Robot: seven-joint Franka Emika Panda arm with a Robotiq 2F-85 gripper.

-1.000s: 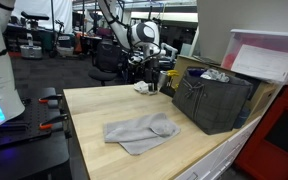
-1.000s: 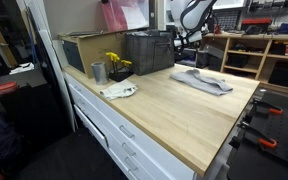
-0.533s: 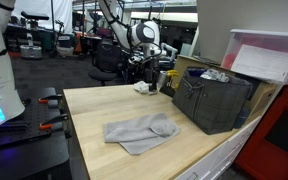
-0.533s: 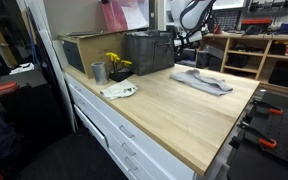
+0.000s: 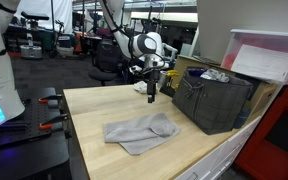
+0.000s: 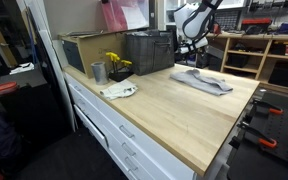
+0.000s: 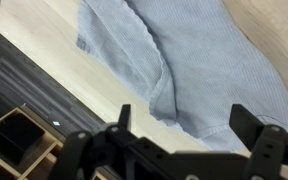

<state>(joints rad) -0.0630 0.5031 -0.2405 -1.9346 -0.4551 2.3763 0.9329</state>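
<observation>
fingers (image 7: 246, 126) shifted toward towel (image 7: 194, 60), long axis diagonal

White, rounded arm (image 5: 144, 44) segments with black joints; black 2-fingered claw (image 7: 183, 112).

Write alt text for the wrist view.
A rumpled grey cloth lies on a pale wooden table. The open gripper hangs over the cloth, fingers wide apart, holding nothing.
</observation>
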